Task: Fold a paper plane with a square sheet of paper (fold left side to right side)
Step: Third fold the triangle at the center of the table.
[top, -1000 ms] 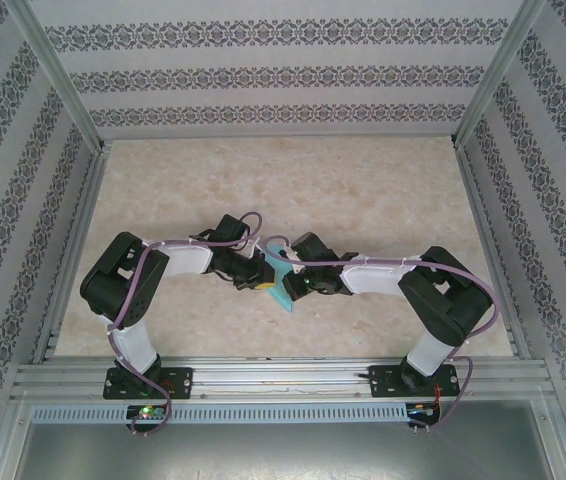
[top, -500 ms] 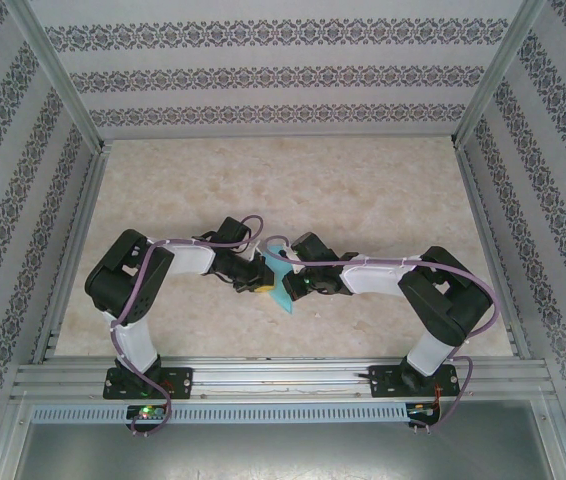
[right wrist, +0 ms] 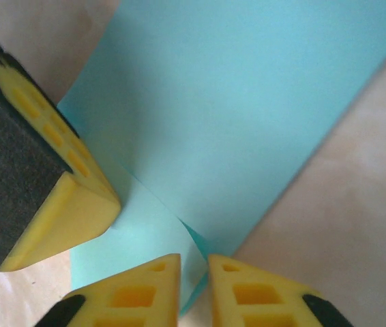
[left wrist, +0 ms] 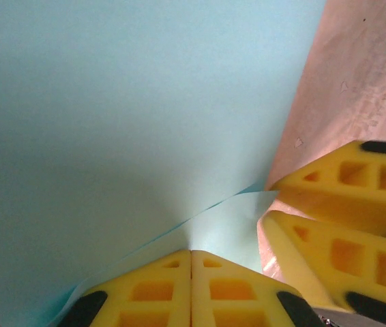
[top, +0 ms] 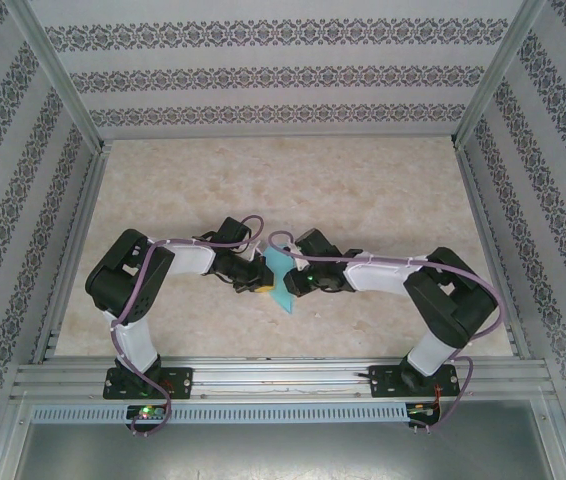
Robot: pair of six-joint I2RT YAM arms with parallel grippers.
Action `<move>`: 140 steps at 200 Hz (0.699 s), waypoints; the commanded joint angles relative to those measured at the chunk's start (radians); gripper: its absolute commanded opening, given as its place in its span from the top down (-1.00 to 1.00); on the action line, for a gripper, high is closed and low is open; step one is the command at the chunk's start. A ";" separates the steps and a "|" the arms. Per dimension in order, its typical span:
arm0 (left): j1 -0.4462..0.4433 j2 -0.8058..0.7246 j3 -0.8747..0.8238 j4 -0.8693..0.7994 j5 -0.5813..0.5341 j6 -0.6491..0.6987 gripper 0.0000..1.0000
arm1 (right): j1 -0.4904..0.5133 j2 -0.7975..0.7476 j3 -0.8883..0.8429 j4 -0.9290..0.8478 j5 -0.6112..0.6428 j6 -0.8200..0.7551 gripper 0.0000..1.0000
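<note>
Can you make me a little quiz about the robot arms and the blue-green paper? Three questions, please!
1. True or false: the paper is red.
2. Where is the paper? A: between the left gripper and the right gripper. B: beside the left arm's base. C: up against the far wall.
3. Fill in the gap: the left gripper is ___ (open or shut).

Key
1. False, it is light turquoise.
2. A.
3. Shut: its two yellow tips press together at the paper's edge.
</note>
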 commanded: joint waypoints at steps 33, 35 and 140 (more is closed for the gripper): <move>-0.012 0.076 -0.042 -0.068 -0.105 0.005 0.87 | -0.049 -0.177 -0.009 -0.091 -0.079 0.084 0.40; -0.011 0.077 -0.043 -0.068 -0.106 0.005 0.87 | -0.049 -0.185 -0.012 -0.090 -0.089 0.089 0.41; -0.012 0.073 -0.039 -0.050 -0.105 -0.007 0.87 | 0.076 -0.074 -0.100 0.102 -0.261 0.392 1.00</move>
